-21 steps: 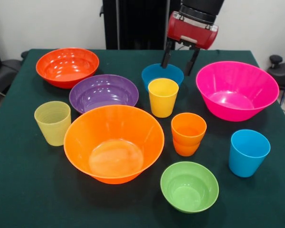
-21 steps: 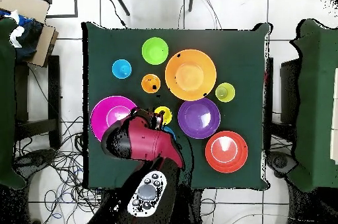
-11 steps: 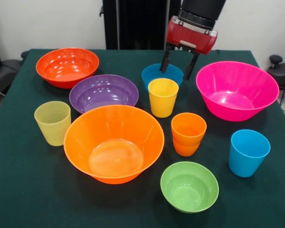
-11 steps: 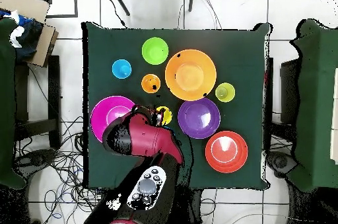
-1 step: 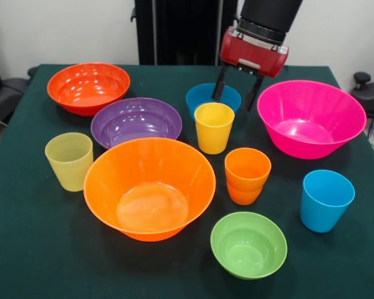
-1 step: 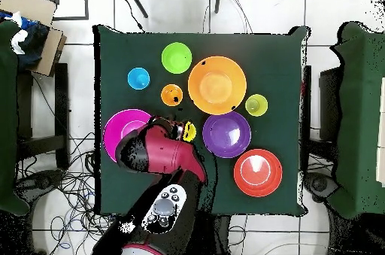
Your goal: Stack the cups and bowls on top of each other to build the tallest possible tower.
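Front view: bowls (image 5: 149,187) and cups (image 5: 214,127) (all empty)

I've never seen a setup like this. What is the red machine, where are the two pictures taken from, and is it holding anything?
It is a robot arm ending in a gripper with two dark fingers, open and empty, hanging above the blue bowl. One picture looks across the table; the other looks straight down. Nothing is stacked yet: ten plastic vessels stand apart, among them a large orange bowl, a pink bowl, a yellow cup and a sky-blue cup.
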`<state>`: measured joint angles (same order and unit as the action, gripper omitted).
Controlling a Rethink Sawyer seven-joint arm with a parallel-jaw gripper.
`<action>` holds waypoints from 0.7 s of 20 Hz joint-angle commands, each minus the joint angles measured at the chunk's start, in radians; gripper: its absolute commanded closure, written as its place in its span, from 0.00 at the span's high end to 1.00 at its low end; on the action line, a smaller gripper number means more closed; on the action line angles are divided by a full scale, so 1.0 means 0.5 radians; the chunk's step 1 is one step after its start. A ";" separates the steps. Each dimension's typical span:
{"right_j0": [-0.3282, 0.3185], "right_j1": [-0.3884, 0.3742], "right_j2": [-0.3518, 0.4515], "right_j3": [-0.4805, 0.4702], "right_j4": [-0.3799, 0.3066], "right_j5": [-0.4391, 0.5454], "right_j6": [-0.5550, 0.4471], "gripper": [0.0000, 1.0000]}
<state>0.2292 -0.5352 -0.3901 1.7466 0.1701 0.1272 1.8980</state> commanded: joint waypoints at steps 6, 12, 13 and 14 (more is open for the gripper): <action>0.041 0.150 0.090 -0.224 0.118 0.078 0.341 1.00; 0.023 0.143 0.107 -0.217 0.115 0.071 0.324 1.00; 0.024 0.144 0.106 -0.213 0.114 0.062 0.326 1.00; 0.019 0.147 0.112 -0.213 0.111 0.054 0.324 1.00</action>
<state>0.2457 -0.4908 -0.4016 1.6933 0.2027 0.1272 1.9023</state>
